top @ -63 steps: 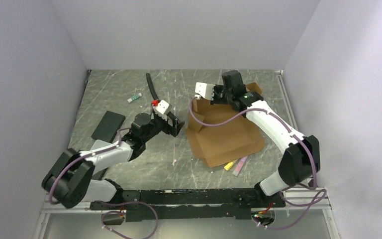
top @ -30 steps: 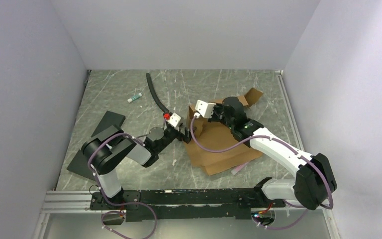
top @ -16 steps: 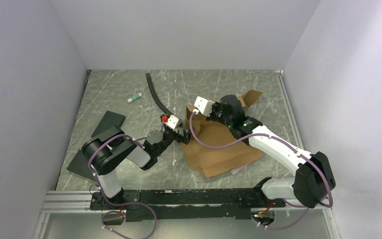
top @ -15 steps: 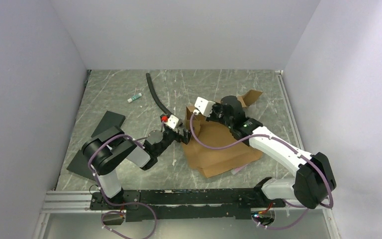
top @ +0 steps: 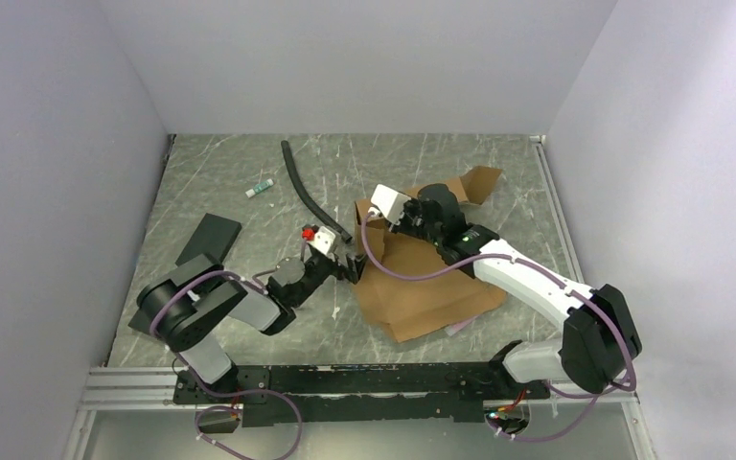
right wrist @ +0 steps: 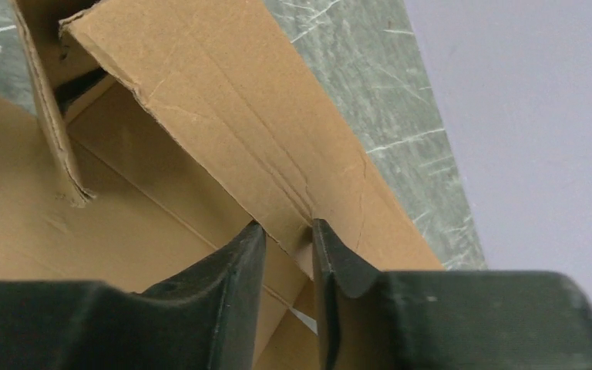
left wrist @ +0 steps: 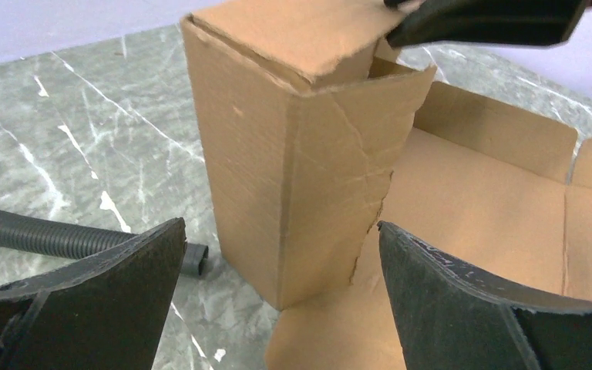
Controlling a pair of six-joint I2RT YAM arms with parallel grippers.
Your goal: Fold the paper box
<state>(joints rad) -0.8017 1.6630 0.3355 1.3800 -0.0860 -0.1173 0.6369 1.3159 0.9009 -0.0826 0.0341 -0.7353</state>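
Right of centre on the grey marbled table (top: 230,172), the paper box (top: 436,283): brown cardboard, half built. Base panel flat, far-left corner folded upright, one loose flap poking up toward the back wall. Down on the raised rear wall, just beside that corner, the right gripper (right wrist: 287,227), fingers narrowly apart with the cardboard between them, close against either face. Pinching or merely loose around it? Impossible to say. Low at the same upright corner, the left gripper (left wrist: 279,231), jaws spread fully apart, one finger out on each side, corner clear of both. Just left of the corner, the end of a black ribbed hose (top: 297,182), curving away toward the back. Farther left, a small green-labelled tube with white ends. Nearer the left wall, a flat black slab (top: 209,240). Peeking from under the box's near edge, a pale pink strip (top: 458,328).
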